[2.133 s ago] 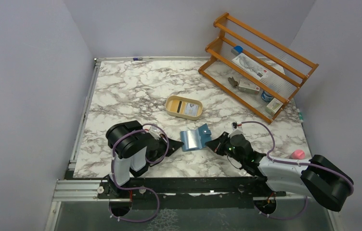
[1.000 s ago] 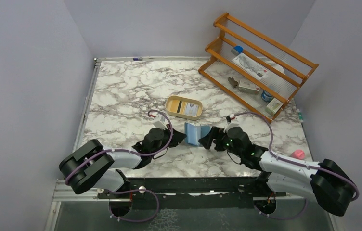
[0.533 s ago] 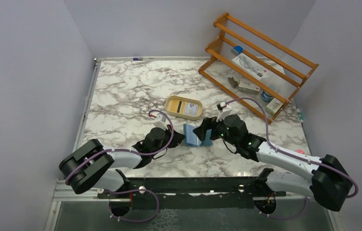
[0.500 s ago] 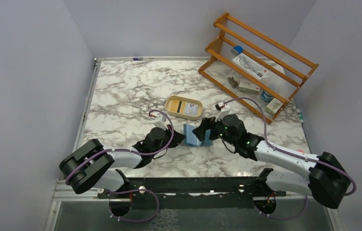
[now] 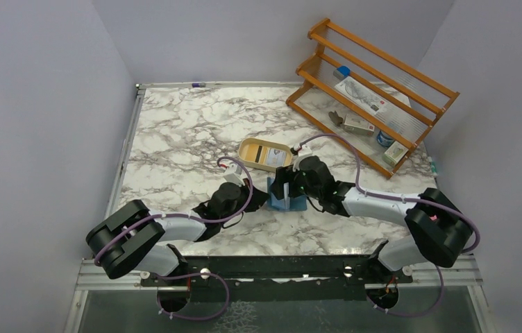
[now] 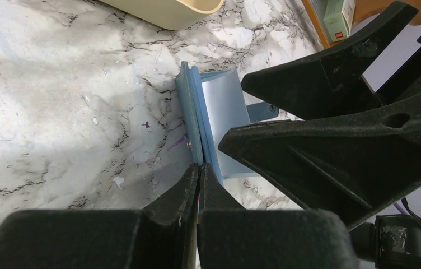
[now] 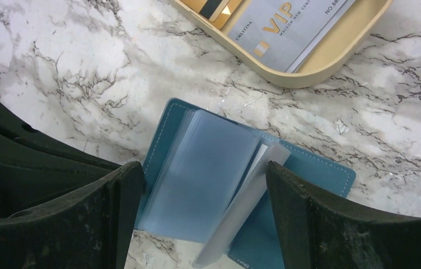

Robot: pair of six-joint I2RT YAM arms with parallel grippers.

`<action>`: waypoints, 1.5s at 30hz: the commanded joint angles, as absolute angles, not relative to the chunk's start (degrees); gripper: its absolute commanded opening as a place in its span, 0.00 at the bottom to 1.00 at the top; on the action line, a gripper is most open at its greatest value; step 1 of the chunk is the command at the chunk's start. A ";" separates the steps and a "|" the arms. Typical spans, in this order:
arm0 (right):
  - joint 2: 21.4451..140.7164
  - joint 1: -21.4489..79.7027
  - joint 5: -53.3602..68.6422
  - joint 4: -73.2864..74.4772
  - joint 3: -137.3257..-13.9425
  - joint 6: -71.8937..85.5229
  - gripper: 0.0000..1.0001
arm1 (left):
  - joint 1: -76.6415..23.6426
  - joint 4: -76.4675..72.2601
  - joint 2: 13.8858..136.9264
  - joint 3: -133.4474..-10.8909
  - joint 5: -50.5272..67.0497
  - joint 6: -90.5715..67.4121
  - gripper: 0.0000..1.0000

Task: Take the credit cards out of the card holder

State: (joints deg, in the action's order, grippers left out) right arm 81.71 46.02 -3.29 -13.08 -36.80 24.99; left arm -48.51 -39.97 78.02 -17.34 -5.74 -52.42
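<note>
Straddling the card holder (image 7: 316,168), the right gripper (image 7: 197,176) gapes wide while the left gripper (image 6: 198,170) pinches its cover.

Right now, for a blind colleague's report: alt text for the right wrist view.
The teal card holder lies open on the marble table, clear sleeves fanned inside the open right gripper; a tan dish beyond holds cards.

Top external: high at 6 o'clock, angled down. Wrists: close; left low facing 2 o'clock, right overhead. Shared: card holder (image 6: 211,115).
</note>
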 commanded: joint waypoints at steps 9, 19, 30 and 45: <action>87.08 46.49 -4.11 -15.28 -38.05 22.32 0.82 | -48.96 -39.46 78.51 -18.42 -7.47 -51.48 0.00; 88.87 46.49 -5.99 -12.96 -37.55 21.14 0.81 | -48.96 -38.93 77.43 -17.76 -7.97 -51.48 0.00; 87.26 46.49 -10.32 -8.96 -34.46 19.63 0.91 | -48.96 -38.52 77.02 -17.36 -8.43 -51.76 0.00; 90.72 46.49 -12.17 -3.30 -35.29 27.64 0.97 | -49.02 -38.43 76.79 -16.45 -9.21 -52.28 0.00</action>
State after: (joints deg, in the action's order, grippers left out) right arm 87.79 46.44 -8.10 -13.34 -35.62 24.80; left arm -48.77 -35.88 78.13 -16.97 -7.29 -52.25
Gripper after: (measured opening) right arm 0.963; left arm 0.006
